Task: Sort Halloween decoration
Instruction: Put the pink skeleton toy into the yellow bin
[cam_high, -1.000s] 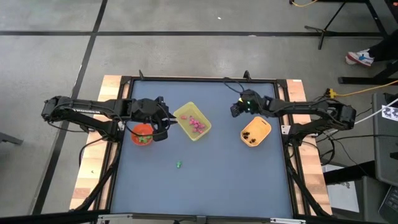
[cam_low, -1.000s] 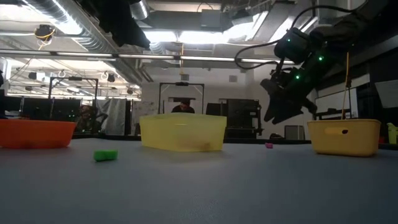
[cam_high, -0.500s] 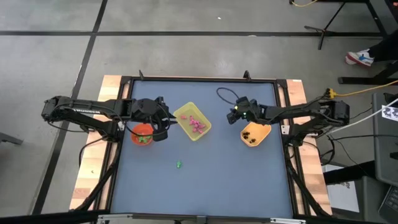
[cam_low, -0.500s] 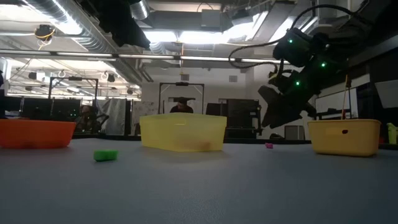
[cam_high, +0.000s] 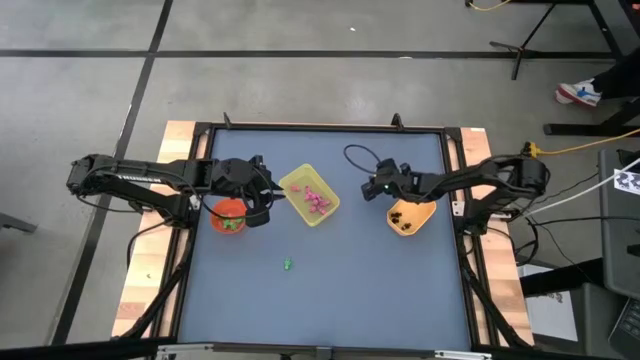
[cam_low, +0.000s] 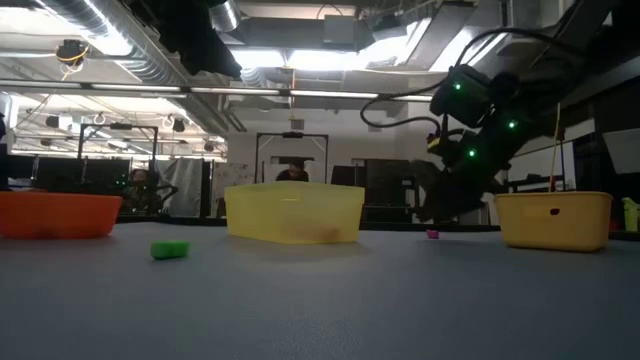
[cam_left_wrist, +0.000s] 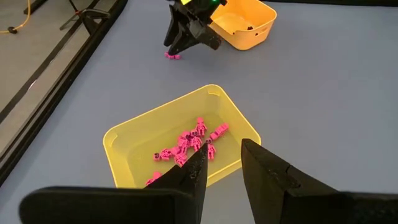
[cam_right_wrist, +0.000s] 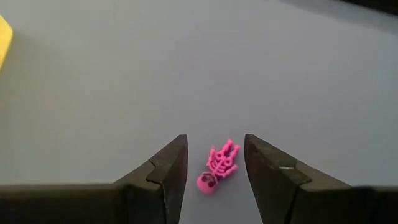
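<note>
Here our right jaws (cam_right_wrist: 214, 163) stand open astride a tiny pink plastic skeleton (cam_right_wrist: 219, 165) lying on the blue table (cam_high: 330, 290), left of the orange tub (cam_high: 412, 214); left jaws (cam_left_wrist: 222, 167) part-open, empty.

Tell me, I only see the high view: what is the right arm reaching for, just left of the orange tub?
Observer: A pink skeleton trinket lying on the table, between the right gripper's open fingers.
Operator: Has it been grabbed?
Observer: No, there are gaps on both sides.
Operator: And what are the pink bits in the yellow tray?
Observer: The left wrist view shows the yellow tray holding similar pink figures.
</note>
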